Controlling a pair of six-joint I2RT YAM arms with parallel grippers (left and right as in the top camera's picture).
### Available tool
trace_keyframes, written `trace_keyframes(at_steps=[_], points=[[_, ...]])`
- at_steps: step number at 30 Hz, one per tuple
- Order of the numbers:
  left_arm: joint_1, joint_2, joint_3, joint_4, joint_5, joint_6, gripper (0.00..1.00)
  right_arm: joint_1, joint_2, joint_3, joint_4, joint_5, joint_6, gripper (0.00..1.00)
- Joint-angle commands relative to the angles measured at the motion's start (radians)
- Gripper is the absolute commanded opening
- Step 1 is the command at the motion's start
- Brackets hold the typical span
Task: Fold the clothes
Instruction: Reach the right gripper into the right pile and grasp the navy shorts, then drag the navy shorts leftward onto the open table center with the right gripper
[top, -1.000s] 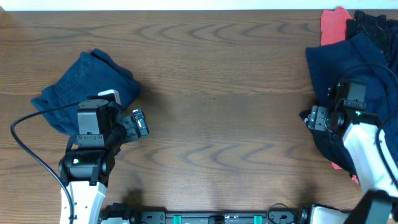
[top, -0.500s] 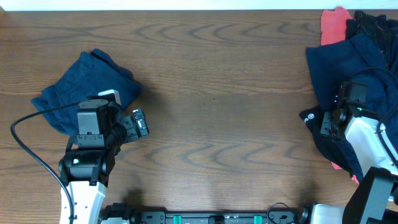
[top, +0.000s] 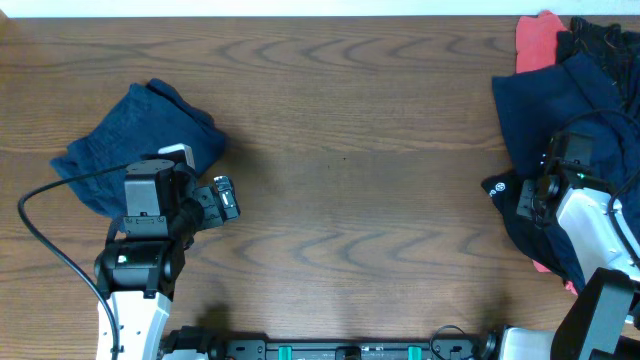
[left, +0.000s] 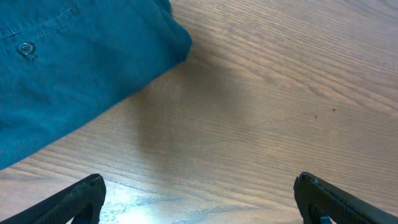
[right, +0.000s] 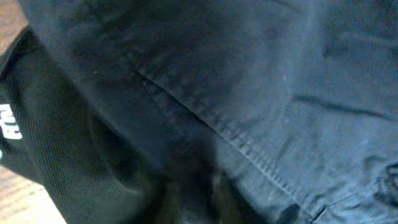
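A folded blue garment (top: 135, 140) lies at the left of the table, and its corner and a button show in the left wrist view (left: 74, 68). My left gripper (top: 225, 197) hovers just right of it, open over bare wood, with its fingertips (left: 84, 198) far apart. At the right edge lies a heap of clothes topped by a dark navy garment (top: 560, 110) with a stitched seam (right: 280, 93). A black garment with white lettering (right: 37, 143) lies under it. My right gripper (top: 525, 200) is pressed into the heap's left side. Its blurred fingers (right: 193, 193) are pinched together on the dark cloth.
A red garment (top: 537, 38) and another black one (top: 600, 40) sit at the heap's far end in the back right corner. A black cable (top: 45, 225) loops beside the left arm. Brown wooden table (top: 350, 170) spans the middle.
My right gripper has shifted slightly right into the heap and closed its fingers on the dark cloth. The left arm and the folded blue garment have not moved.
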Motion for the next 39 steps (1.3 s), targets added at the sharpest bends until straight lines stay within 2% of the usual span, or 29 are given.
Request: trace_keyframes(at_steps=[1, 5, 10, 15, 23, 28, 34, 35, 36, 37, 39], points=[[-0.002, 0.001, 0.018, -0.003, 0.006, -0.002, 0.98, -0.005, 0.005, 0.016, 0.002, -0.01, 0.011, 0.03], [-0.002, 0.001, 0.018, -0.003, 0.006, -0.002, 0.98, -0.003, -0.006, 0.035, 0.02, -0.167, -0.006, 0.01], [-0.002, 0.001, 0.018, -0.003, 0.006, -0.002, 0.98, 0.041, -0.064, 0.158, -0.058, -0.356, -0.081, 0.01], [-0.002, 0.001, 0.018, -0.003, 0.006, -0.002, 0.98, 0.173, -0.104, 0.264, -0.116, -0.381, -0.09, 0.01], [-0.002, 0.001, 0.018, -0.003, 0.006, -0.002, 0.98, 0.463, -0.051, 0.257, -0.142, -0.386, -0.043, 0.01], [-0.002, 0.001, 0.018, -0.003, 0.006, -0.002, 0.98, 0.631, 0.01, 0.257, 0.047, -0.386, 0.056, 0.01], [-0.002, 0.001, 0.018, -0.003, 0.006, -0.002, 0.98, 0.801, 0.109, 0.257, 0.43, -0.427, 0.104, 0.01], [-0.002, 0.001, 0.018, -0.003, 0.006, -0.002, 0.98, 0.824, 0.124, 0.257, 0.473, -0.426, 0.104, 0.05], [-0.002, 0.001, 0.018, -0.003, 0.006, -0.002, 0.98, 0.844, 0.139, 0.257, 0.513, -0.418, 0.103, 0.19], [-0.002, 0.001, 0.018, -0.003, 0.006, -0.002, 0.98, 0.858, 0.151, 0.257, 0.54, -0.406, 0.104, 0.39], [-0.002, 0.001, 0.018, -0.003, 0.006, -0.002, 0.98, 0.869, 0.161, 0.257, 0.56, -0.375, 0.103, 0.55]])
